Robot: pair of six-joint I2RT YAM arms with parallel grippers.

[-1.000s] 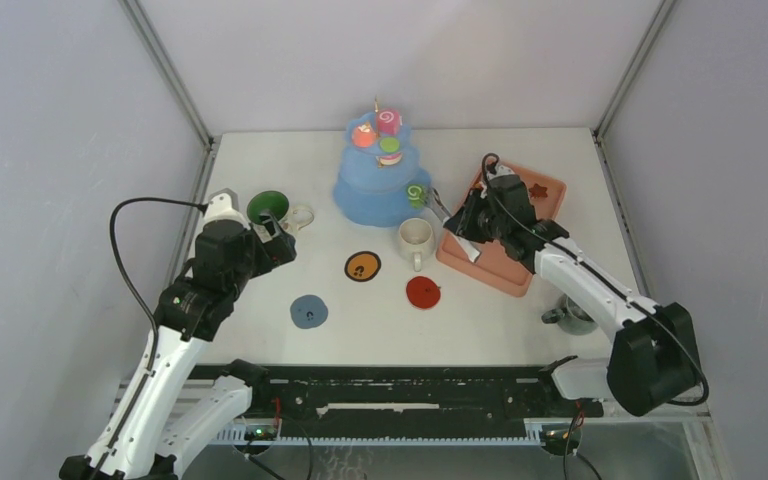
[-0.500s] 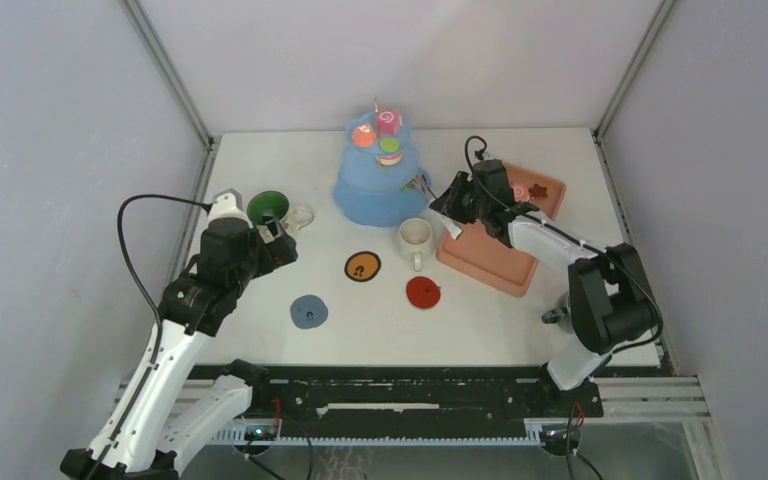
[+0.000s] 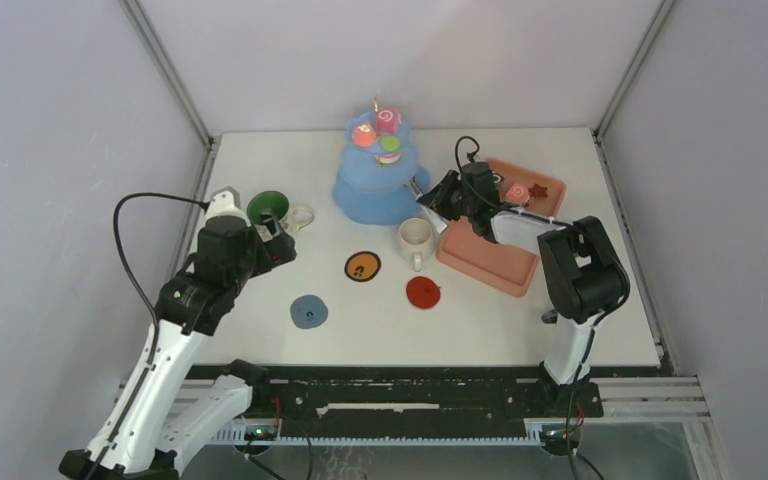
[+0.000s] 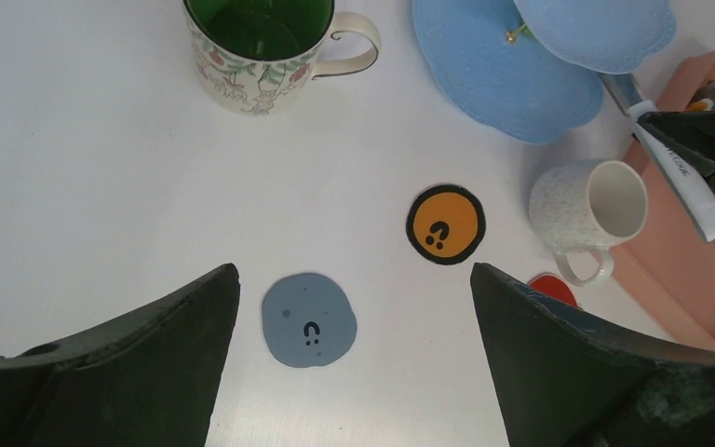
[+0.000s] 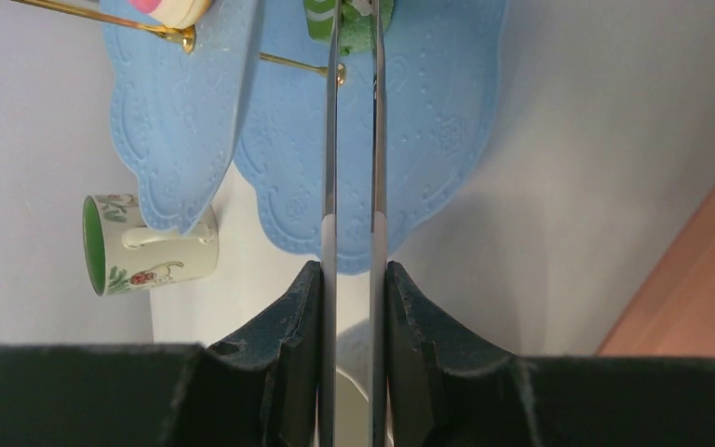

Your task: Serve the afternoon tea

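Open room: bare table (image 3: 380,325) lay between green mug (image 3: 268,208) and cream mug (image 3: 415,238), holding only flat coasters (image 3: 362,266).
Blocked: blue tiered stand (image 3: 360,200) stood behind; right arm (image 3: 516,222) with tongs (image 4: 678,172) crossed above pink tray (image 3: 490,265), reaching the stand.

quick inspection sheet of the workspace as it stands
surface: white table, no spills seen
job's things: pastries on blue tiered stand; pink pastry and brown star on tray; green mug, cream mug upright on table; grey mug mostly hidden by right arm
clutter: orange coaster, blue-grey coaster, red coaster, all bare
end effectors: left end effector open, empty; right end effector shut on tongs pinching green swirl pastry at stand
cables: black cable loops off left arm
surroundings: grey walls, nothing else
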